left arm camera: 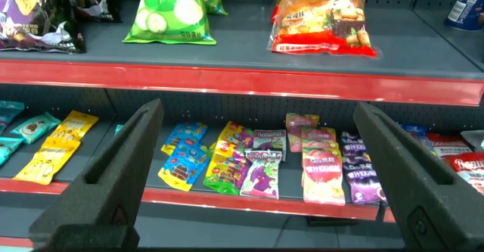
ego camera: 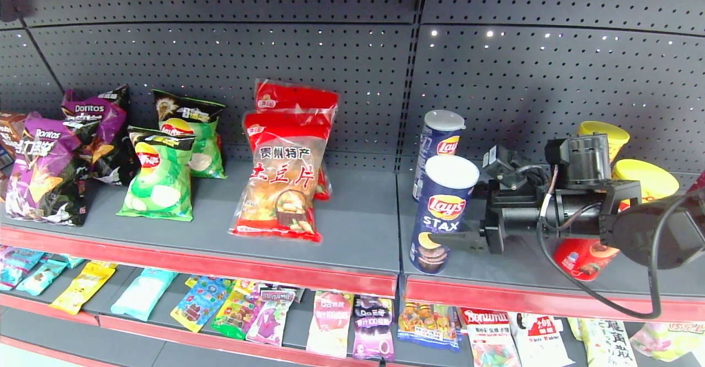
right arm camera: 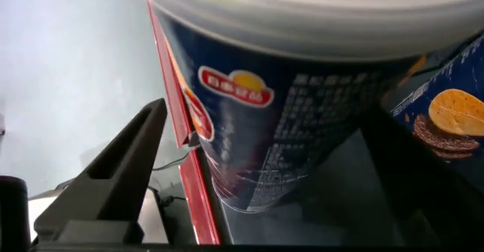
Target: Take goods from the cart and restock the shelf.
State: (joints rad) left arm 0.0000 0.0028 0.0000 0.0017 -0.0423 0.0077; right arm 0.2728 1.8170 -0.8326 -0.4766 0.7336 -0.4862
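- The left gripper [left arm camera: 257, 112] is held low in front of the shelving with its fingers spread wide and nothing between them; it faces the small packets [left arm camera: 257, 169] on the lower shelf
- The right gripper [right arm camera: 261, 131] is level with the upper shelf [ego camera: 495, 295] and comes in sideways from the robot's right; its fingers straddle the front blue canister [ego camera: 443, 212] low on its body
- In the right wrist view one finger [right arm camera: 113, 184] stands apart from the can's wall with a gap showing, so the jaws look parted, not clamped
- That canister stands upright on the shelf close to the red front lip, with its long axis vertical and its white lid on top; the right arm is much the nearer one
- My judgement: the can is already placed, so the coming move turns on drawing the fingers straight back along their own line, because a sideways brush could tip a tall can so close to the edge
- The far finger is hidden behind the can in the head view, and the can's lid is cut off in the wrist view
- A second blue canister [ego camera: 438, 135] stands just behind it
- The arm partly hides a red canister [ego camera: 578, 257], and two yellow lids [ego camera: 644, 177] show beyond it
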